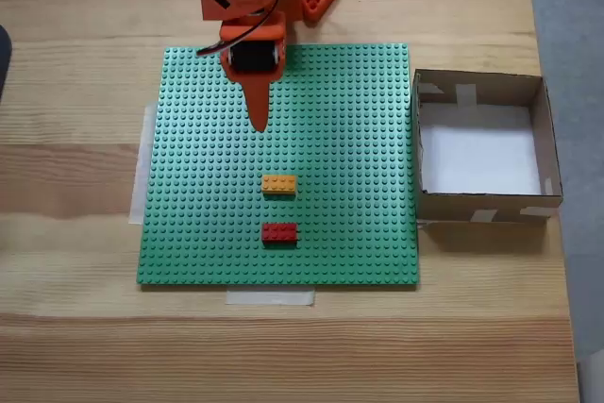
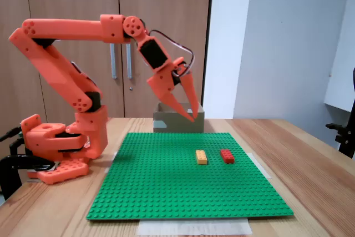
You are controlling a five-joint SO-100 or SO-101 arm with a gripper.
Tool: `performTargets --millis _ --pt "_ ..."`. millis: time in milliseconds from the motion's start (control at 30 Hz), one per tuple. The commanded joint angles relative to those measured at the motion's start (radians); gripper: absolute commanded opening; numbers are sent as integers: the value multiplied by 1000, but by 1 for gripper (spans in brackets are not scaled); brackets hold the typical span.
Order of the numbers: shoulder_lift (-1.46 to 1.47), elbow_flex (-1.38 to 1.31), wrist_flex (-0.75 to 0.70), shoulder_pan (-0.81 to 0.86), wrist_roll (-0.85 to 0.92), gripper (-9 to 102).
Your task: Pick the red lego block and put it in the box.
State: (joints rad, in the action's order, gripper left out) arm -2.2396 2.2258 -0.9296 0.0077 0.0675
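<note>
In the view from above, nearest the bottom edge lies a strip of pale tape on the light wooden worktop, touching the near edge of the green studded plastic baseplate. On that baseplate the small red rectangular lego block sits at about 6 o'clock from the plate's middle, and the yellow-orange brick of the same size is just beyond it, apart from it. At 3 o'clock, against the baseplate's right edge, stands the square brown cardboard box with low walls; its white floor holds nothing. Farthest, at 12 o'clock, my orange jaws hang above the plate; in the side view my jaws are shut, tips pointing down, grasping nothing, touching nothing.
</note>
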Motion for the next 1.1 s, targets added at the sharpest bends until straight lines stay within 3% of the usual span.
performTargets --millis 0,567,767,1067 --pt "77 -92 43 3 -29 0" --pt "420 -318 -12 -14 -20 6" --pt "532 -416 -67 -20 -17 17" --pt "597 -538 -147 -18 0 19"
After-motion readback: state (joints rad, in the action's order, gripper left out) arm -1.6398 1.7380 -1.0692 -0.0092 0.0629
